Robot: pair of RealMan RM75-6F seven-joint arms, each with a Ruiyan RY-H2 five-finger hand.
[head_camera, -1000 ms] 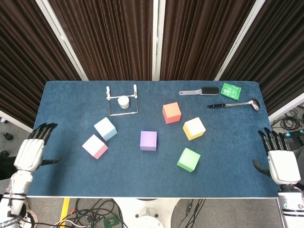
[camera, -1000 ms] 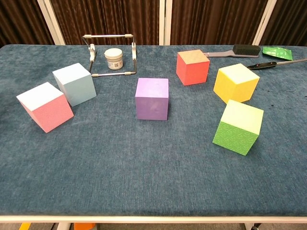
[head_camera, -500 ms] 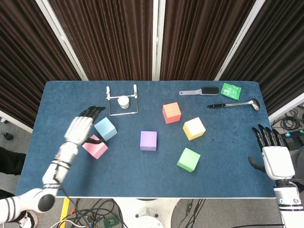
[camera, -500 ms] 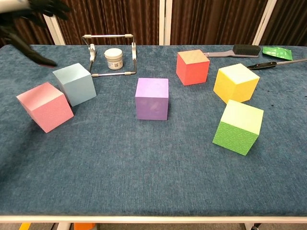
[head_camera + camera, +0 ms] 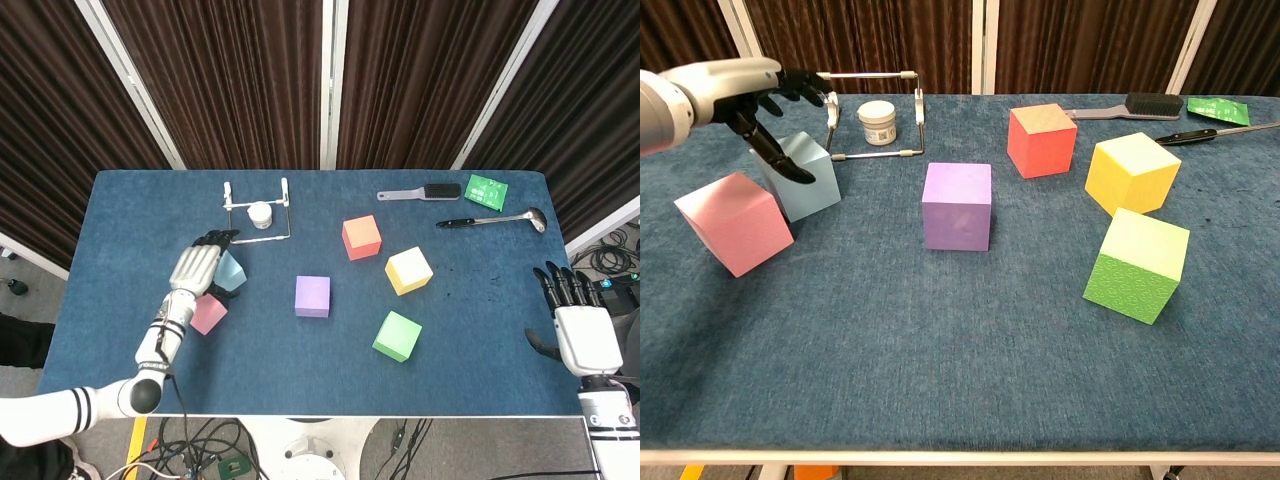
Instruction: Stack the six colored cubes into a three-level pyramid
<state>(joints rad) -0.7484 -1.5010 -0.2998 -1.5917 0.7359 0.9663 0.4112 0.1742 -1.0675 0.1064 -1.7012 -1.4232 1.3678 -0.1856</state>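
Left hand [image 5: 196, 268] hangs over the light blue cube [image 5: 230, 270], fingers [image 5: 790, 86] spread and holding nothing; thumb points down in front of the cube's near face in chest view, can't tell if it touches. Pink cube [image 5: 208, 313] sits just behind the fingers, toward the wrist, close beside the light blue one. Purple cube [image 5: 312, 296] lies to the fingers' right, near the table [image 5: 480, 370] middle. Red cube [image 5: 361, 237], yellow cube [image 5: 409, 270] and green cube [image 5: 397, 335] lie further right, well apart from the left fingers, each separate, none stacked. Wire stand [image 5: 257, 210] with a small white jar [image 5: 260, 214] inside it sits just beyond the left fingertips. Right hand [image 5: 583, 335] is off the table's right edge, fingers extended and apart, grasping nothing, seen in head view only. Brush [image 5: 420, 192], green packet [image 5: 487, 189] and ladle [image 5: 492, 220] lie at the far right corner, well ahead of the right fingers.
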